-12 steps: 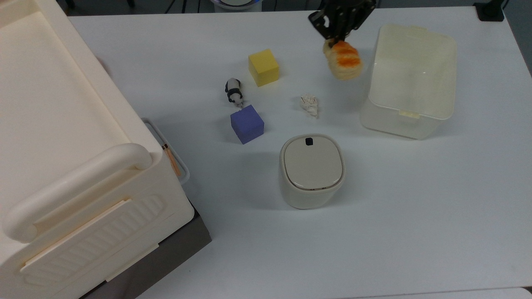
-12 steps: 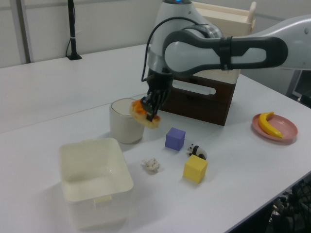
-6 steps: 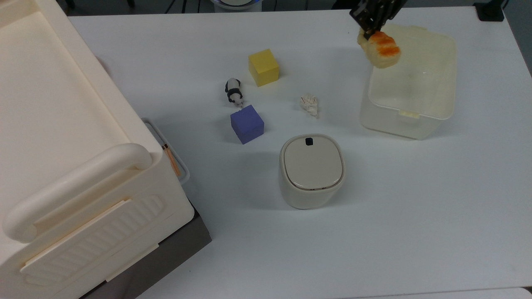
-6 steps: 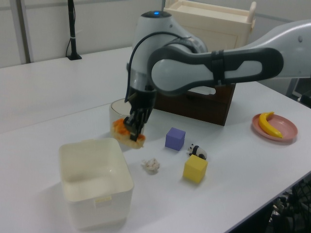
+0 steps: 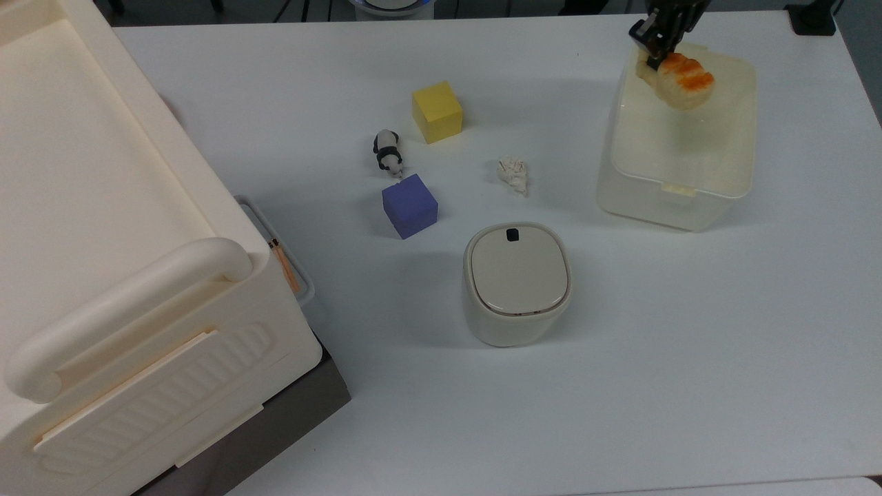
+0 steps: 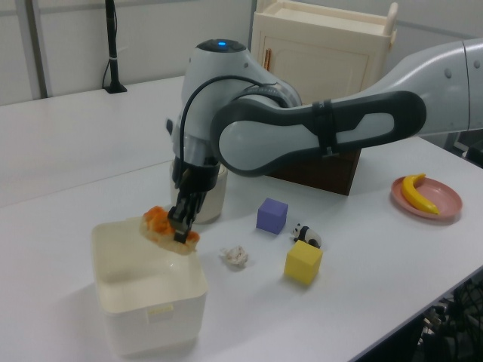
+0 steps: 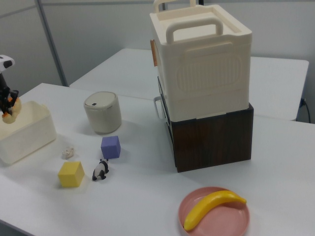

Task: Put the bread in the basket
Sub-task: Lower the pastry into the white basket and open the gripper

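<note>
**A:** Where's the bread (image 5: 679, 81) now?

**B:** Clenched in the gripper (image 5: 654, 52), hanging above the basket (image 5: 672, 203). A second ago it hung over bare tabletop, short of the basket's wall; half a second ago it was crossing the rim. Now it sits over the opening, toward the basket's far end in the top view, not over its middle.

**A:** And the left view?

**B:** It agrees. The bread (image 6: 170, 228) is level with the rim, or just above it, near the basket's (image 6: 151, 313) back corner, with the gripper (image 6: 181, 226) pinching it from above. It isn't resting on the floor of the basket.

**A:** So the carry is nearly over.

**B:** I'd judge so. What's left is a short lowering, or simply letting go. The one risk I see is how close it hangs to the rim: dropped there, it could clip the wall. A small move toward the centre first would be safer.

**A:** Anything nearby disturbed?

**B:** No. The paper wad (image 5: 513, 173), yellow cube (image 5: 437, 111), purple cube (image 5: 409, 205) and lidded bin (image 5: 517, 282) lie where they were.
</note>
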You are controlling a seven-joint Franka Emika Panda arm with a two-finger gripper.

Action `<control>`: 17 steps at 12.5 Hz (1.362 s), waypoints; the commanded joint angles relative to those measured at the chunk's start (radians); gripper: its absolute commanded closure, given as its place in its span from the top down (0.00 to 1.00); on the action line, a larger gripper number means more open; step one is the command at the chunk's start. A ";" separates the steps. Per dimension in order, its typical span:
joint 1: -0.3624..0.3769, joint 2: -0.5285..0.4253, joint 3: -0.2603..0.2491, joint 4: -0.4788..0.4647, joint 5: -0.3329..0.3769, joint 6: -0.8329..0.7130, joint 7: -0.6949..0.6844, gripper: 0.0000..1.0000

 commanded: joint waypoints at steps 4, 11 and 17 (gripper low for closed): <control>0.013 0.011 0.026 -0.008 -0.004 0.063 -0.071 1.00; -0.007 -0.027 0.023 0.003 0.002 0.046 -0.071 1.00; -0.146 -0.236 -0.355 0.003 -0.070 -0.277 0.052 1.00</control>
